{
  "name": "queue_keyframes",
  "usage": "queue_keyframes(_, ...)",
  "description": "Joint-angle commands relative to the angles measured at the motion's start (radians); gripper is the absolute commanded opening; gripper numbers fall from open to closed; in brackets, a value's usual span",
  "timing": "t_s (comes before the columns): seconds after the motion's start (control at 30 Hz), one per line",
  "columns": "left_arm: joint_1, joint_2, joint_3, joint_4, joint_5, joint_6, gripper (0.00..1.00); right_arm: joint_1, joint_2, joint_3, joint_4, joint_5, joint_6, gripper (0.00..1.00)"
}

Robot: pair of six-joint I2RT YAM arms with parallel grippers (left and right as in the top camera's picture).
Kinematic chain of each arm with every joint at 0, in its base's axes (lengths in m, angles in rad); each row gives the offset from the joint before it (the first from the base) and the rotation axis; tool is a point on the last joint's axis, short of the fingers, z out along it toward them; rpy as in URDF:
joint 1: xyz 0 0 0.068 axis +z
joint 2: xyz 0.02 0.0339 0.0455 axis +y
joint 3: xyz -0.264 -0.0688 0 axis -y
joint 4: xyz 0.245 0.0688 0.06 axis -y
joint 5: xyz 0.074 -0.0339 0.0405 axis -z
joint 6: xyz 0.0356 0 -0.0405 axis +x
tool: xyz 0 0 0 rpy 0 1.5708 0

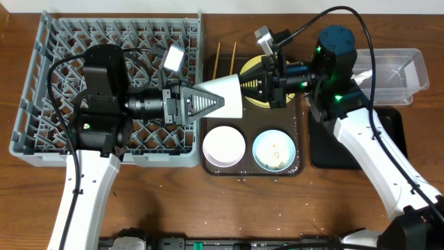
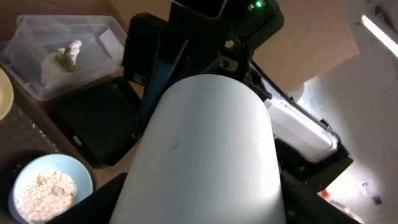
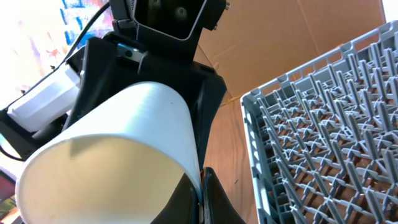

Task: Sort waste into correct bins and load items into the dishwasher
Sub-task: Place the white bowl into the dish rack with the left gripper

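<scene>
Grey dish rack (image 1: 41, 104) sits left on the counter in the overhead, with the dark brown serving tray (image 1: 251, 169) just beside it. The small white cup (image 1: 225, 96) is in the air on its side between my two arms, above the tray's rack-side part, mouth toward the right arm. Left pincer (image 1: 211, 103) flanks the cup body. Right pincer (image 1: 251, 87) is at the mouth end, over the yellow plate (image 1: 248, 67). White bowl (image 1: 223, 144) and light blue bowl (image 1: 274, 151) with rice sit in the tray below. Left wrist: the cup wall fills the frame and my fingers are only dark corners, so I cannot tell if the left pincer grips or just surrounds it. The clear tub (image 2: 37, 74) holds the napkin (image 2: 71, 50). Right wrist: the rim is nipped between the right fingers (image 3: 208, 199), so that pincer is clamped on the cup, with the rack behind. I read this as a handover toward the rack. Risks: if the right lets go before the left has a firm squeeze, the smooth tapered wall could slide out and the cup would drop onto the bowls, scattering rice. If both clamp and one arm pulls, the cup could twist or pop free.
</scene>
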Motion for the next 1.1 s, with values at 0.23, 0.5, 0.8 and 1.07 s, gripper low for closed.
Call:
queue_keyframes(0.23,0.006,-0.005,0.017,0.011,0.020,-0.016,0.54,0.000,-0.008,0.006,0.000,0.044,-0.028,0.27)
queue_keyframes(0.5,0.116,-0.031,0.018,-0.222,-0.297,0.004,0.42,-0.187,-0.009,0.006,-0.090,0.234,-0.039,0.99)
queue_keyframes(0.8,0.246,-0.143,0.089,-0.688,-1.306,-0.058,0.42,-0.100,-0.011,0.006,-0.736,0.718,-0.304,0.99)
queue_keyframes(1.07,0.253,-0.011,0.084,-0.775,-1.584,-0.116,0.45,0.060,-0.011,0.006,-0.813,0.940,-0.354,0.99)
